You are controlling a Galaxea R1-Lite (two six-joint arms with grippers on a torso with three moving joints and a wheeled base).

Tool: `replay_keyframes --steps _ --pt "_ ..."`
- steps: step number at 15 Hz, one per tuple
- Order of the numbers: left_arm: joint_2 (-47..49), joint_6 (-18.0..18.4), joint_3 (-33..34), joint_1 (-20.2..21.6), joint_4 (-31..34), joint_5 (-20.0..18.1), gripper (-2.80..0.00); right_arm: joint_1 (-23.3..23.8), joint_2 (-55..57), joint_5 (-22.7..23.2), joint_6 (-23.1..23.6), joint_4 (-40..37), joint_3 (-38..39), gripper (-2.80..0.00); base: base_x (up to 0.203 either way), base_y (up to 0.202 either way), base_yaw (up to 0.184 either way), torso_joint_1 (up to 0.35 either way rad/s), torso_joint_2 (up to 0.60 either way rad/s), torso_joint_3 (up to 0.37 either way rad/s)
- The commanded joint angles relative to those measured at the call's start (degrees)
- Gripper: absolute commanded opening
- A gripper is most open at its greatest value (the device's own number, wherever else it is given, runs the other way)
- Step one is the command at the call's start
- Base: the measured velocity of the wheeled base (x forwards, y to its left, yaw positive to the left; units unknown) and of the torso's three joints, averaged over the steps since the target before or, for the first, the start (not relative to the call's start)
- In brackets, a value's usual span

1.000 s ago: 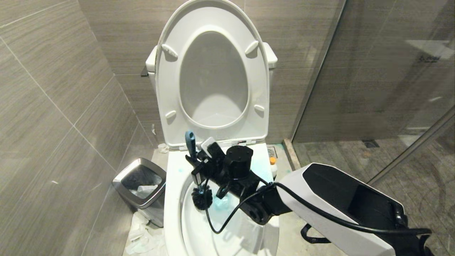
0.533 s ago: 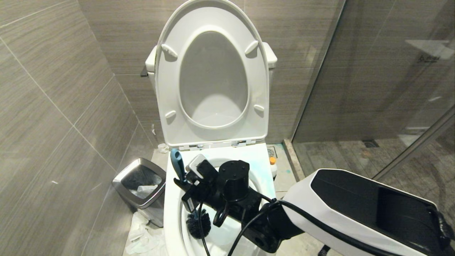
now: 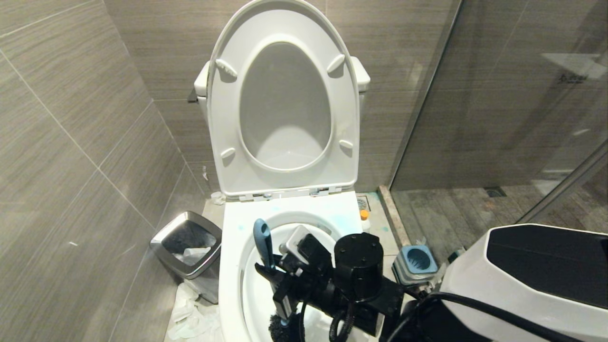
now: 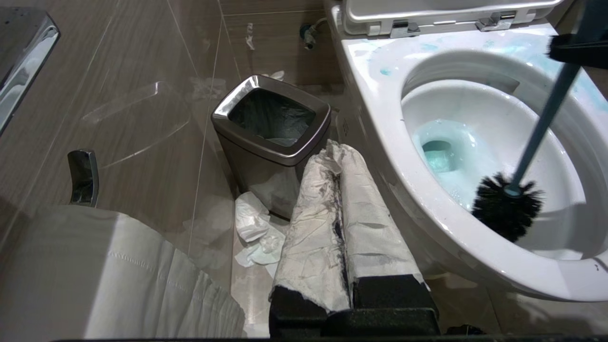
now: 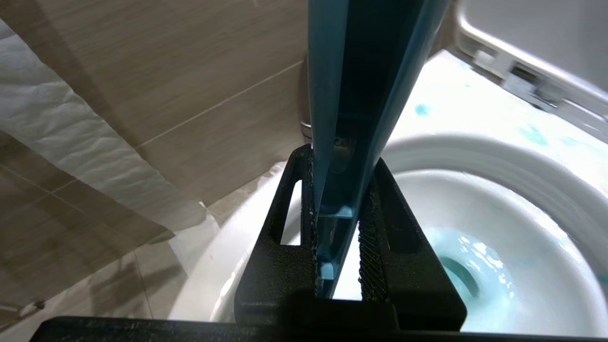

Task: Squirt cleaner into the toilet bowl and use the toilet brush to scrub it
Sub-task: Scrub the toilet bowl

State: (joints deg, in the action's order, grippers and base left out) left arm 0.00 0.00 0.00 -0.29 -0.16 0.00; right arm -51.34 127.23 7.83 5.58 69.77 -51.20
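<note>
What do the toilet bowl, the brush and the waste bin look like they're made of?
Toilet bowl: glazed ceramic, likely; glossy white with sharp highlights. Toilet brush: matte blue-grey handle that looks like plastic, with stiff black bristles, probably synthetic. Waste bin: brushed metal by its mirror-like silver rim, though the body could be coated plastic.

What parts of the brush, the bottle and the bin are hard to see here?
- Toilet brush bristles: in the head view, cut off by the bottom edge and hidden behind the right gripper, which is shut on its handle.
- Cleaner bottle: head view, only the orange cap and the upper part of the white body show; the toilet bowl rim hides the rest.
- Waste bin contents: left wrist view, too dark inside.
- Left gripper: paper wrapping covers it.
</note>
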Motion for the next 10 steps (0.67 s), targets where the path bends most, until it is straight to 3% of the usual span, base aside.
replay_keyframes --steps 1,6,10 --pt "0.0 0.0 0.0 0.0 0.0 0.0 -2.80 3.2 -3.5 0.0 0.1 4.3 6.0 -2.80 0.000 0.000 0.000 0.000 0.00 0.000" --pt "0.0 0.0 0.0 0.0 0.0 0.0 -2.80 12.4 -5.6 0.4 0.3 5.1 7.0 -2.80 0.000 0.000 0.000 0.000 0.00 0.000" --pt "0.0 0.0 0.0 0.0 0.0 0.0 -2.80 16.5 -2.3 2.4 0.4 3.9 -0.6 -2.80 0.000 0.000 0.000 0.000 0.00 0.000"
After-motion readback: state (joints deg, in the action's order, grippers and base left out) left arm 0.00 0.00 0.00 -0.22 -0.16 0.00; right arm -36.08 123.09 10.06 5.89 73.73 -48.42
